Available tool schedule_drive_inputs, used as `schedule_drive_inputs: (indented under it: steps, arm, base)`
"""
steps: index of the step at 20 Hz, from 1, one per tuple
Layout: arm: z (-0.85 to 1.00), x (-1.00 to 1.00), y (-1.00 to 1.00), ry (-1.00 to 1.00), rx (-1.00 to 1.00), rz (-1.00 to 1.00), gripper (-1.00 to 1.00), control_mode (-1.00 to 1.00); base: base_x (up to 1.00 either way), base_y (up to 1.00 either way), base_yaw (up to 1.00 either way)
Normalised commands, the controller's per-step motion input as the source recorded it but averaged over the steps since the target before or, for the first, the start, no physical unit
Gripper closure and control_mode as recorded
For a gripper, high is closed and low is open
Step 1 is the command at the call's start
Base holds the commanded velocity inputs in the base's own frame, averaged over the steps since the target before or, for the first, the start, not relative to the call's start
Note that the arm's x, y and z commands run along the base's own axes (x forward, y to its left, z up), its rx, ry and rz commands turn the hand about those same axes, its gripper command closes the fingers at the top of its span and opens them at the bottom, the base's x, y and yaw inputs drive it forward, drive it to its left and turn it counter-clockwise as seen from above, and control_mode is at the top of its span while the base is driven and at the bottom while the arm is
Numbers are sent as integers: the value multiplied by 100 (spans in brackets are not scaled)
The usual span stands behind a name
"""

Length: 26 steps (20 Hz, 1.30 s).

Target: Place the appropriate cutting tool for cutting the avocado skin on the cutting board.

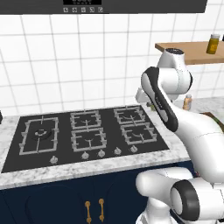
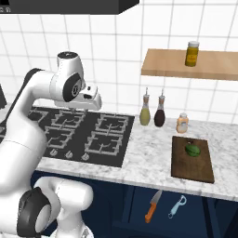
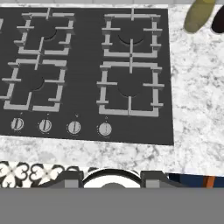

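One avocado [image 2: 192,150] on cutting board [image 2: 192,165]; gripper fingers visible.

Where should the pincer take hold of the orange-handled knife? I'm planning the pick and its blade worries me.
Grip the knife by its orange handle, the front end, closing across the handle's narrow width. It lies in the open dark blue drawer below the counter, blade pointing to the back, so come in from above, down into the drawer, clear of the blue peeler beside it.
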Motion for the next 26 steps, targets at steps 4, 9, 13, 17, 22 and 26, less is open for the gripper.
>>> schedule_drive_inputs:
  steps: [4, 9, 13, 17, 22, 26]
  arm:
    - [-1, -36, -33, -8, 3, -8, -100, -100]
    - [-22, -31, -100, 7, 19, -18, -100, -100]
    - [-53, -19, -100, 24, 11, -17, -100, -100]
    - [-81, -41, -100, 16, 5, -14, -100, -100]
    - [-89, -76, -93, 9, 3, -12, -100, -100]
    - [-87, -46, -98, 14, 2, -7, -100, -100]
  base:
    - [0, 0, 0]
    - [0, 0, 0]
    - [0, 0, 0]
    - [0, 0, 0]
    - [0, 0, 0]
    - [0, 0, 0]
